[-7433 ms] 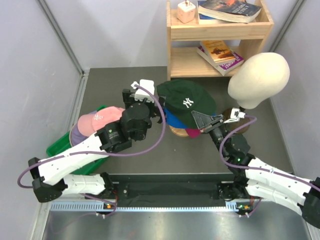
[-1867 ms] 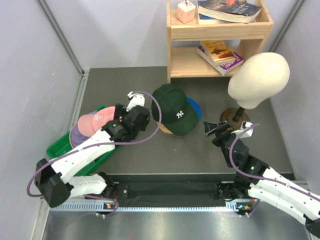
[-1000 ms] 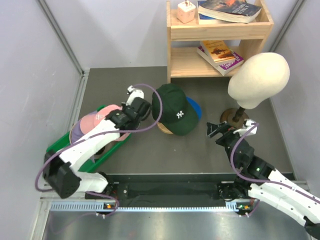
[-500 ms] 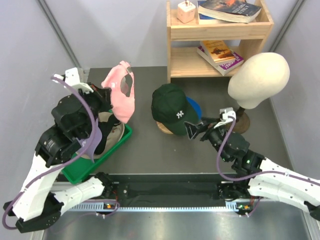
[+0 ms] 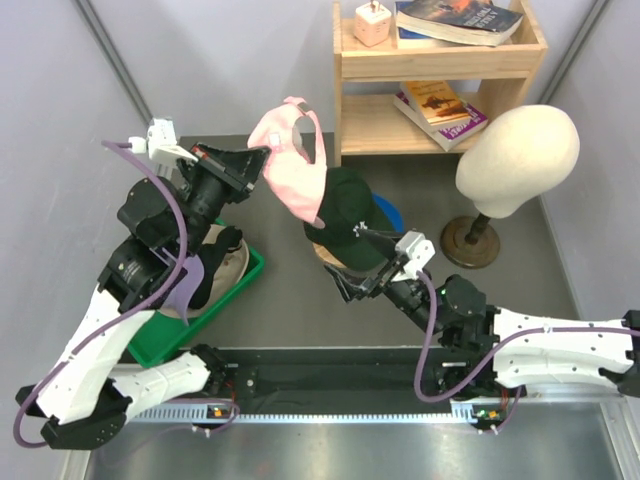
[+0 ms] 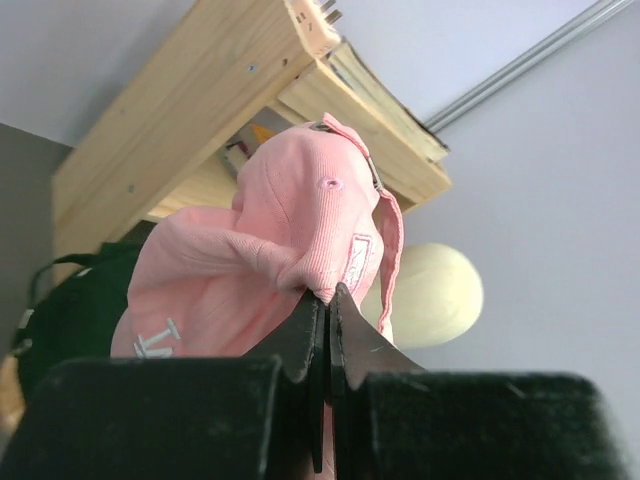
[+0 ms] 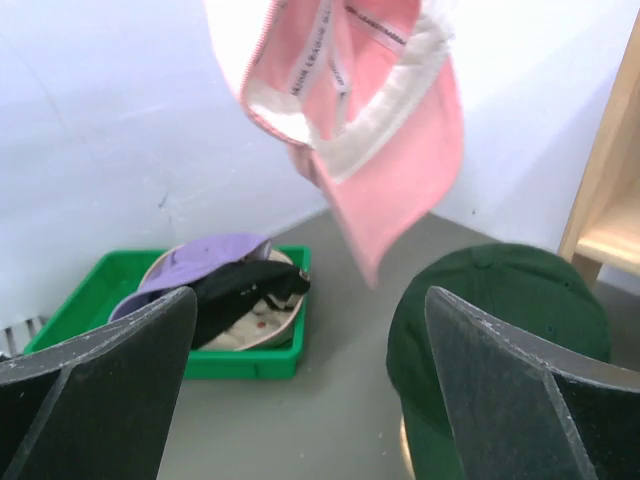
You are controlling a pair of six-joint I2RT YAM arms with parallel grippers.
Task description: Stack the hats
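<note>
Stand (image 5: 320, 253) mostly hidden under dark green cap (image 5: 350, 215); blue cap (image 5: 391, 212) shows only an edge beneath it. Left end effector (image 6: 322, 300) clamped tight on pink cap (image 5: 298, 175) crown fabric, cap dangling above the green one. Right end effector (image 5: 352, 262) fingers spread wide, empty, beside the green cap. Lavender cap (image 7: 200, 265) and black hat (image 7: 245, 290) sit in green tray (image 5: 250, 268) on tabletop (image 5: 300, 310), left side.

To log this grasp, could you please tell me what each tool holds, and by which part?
The left tool pinches the pink cap by a fold of crown fabric; the right tool is open, holding nothing.
</note>
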